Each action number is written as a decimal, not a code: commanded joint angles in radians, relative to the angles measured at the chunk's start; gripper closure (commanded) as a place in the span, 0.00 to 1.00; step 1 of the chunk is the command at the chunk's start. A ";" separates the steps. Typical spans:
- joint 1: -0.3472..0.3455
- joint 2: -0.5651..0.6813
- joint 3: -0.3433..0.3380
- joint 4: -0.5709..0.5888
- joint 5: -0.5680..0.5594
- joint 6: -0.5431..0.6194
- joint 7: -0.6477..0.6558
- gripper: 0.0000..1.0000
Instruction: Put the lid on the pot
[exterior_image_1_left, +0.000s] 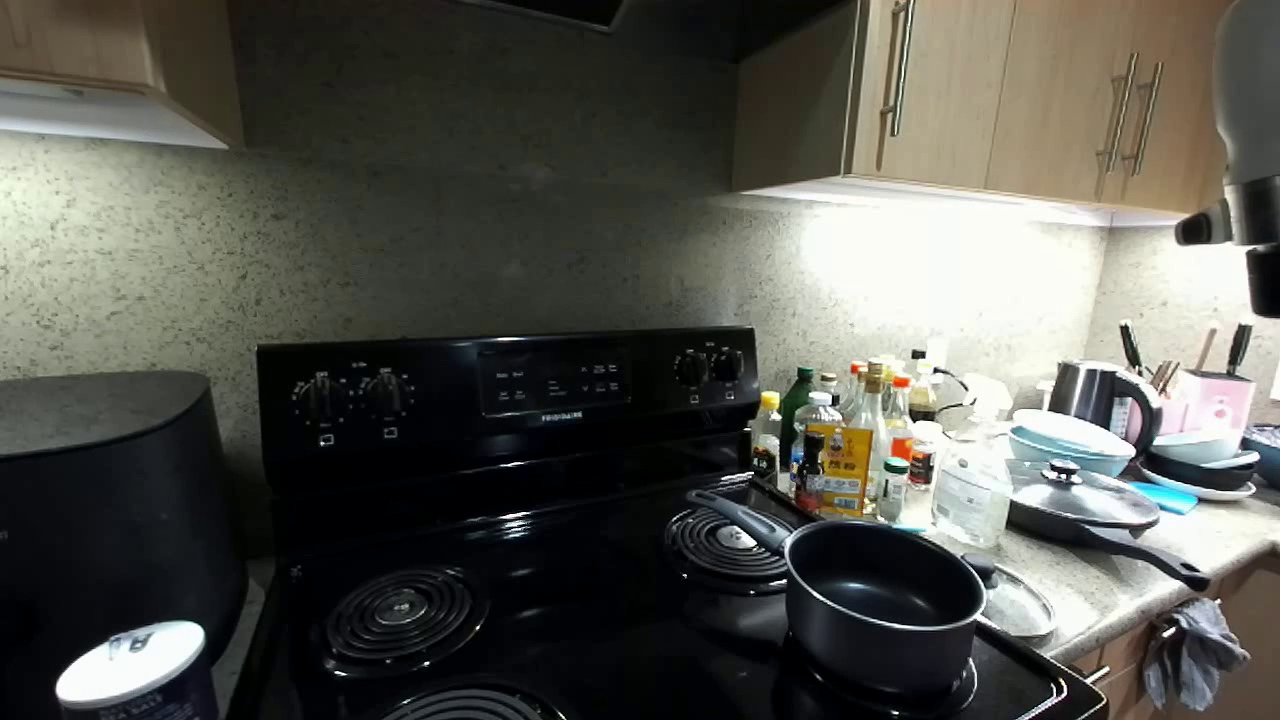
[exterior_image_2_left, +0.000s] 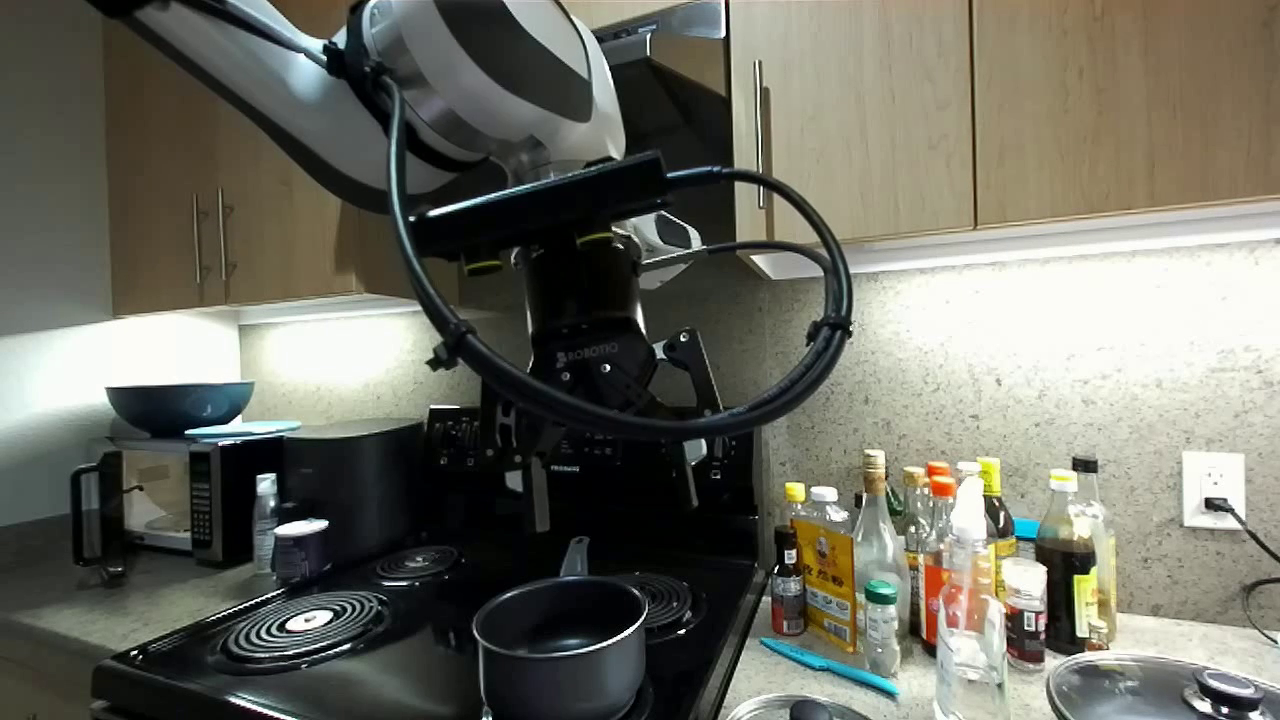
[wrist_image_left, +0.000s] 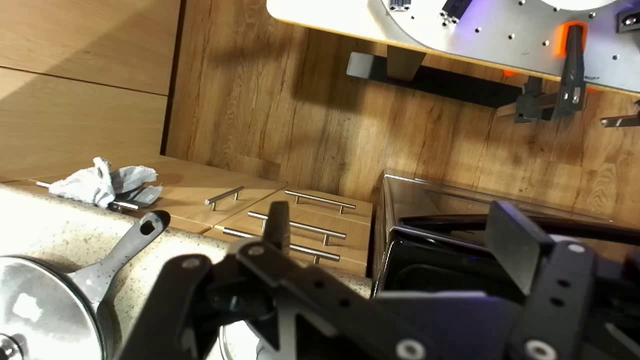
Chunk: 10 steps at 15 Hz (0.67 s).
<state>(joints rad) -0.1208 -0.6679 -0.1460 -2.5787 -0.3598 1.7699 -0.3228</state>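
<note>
Grey pot (exterior_image_1_left: 877, 640) sits on stove (exterior_image_1_left: 590, 600), lid (exterior_image_1_left: 1022, 605) on counter (exterior_image_1_left: 1097, 590) — tool (exterior_image_2_left: 615, 497) (empty) spread wide.

Dark grey pot (exterior_image_1_left: 875, 645), speckled backsplash (exterior_image_1_left: 620, 260)

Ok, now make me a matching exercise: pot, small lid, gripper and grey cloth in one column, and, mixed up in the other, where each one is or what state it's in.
Things
1. pot
2. small lid
3. gripper
4. grey cloth

Places and states
A. hanging over a handle
B. on the stove, uncovered
C. open and holding nothing
D. on the counter beside the stove

Right pairs
1-B, 2-D, 3-C, 4-A
</note>
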 joint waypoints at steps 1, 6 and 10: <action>0.021 0.048 -0.017 0.031 -0.004 0.115 0.032 0.00; 0.011 0.135 -0.008 0.098 0.004 0.290 0.071 0.00; 0.005 0.136 -0.005 0.105 0.003 0.280 0.054 0.00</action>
<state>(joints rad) -0.1125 -0.5314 -0.1550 -2.4747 -0.3594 2.0520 -0.2666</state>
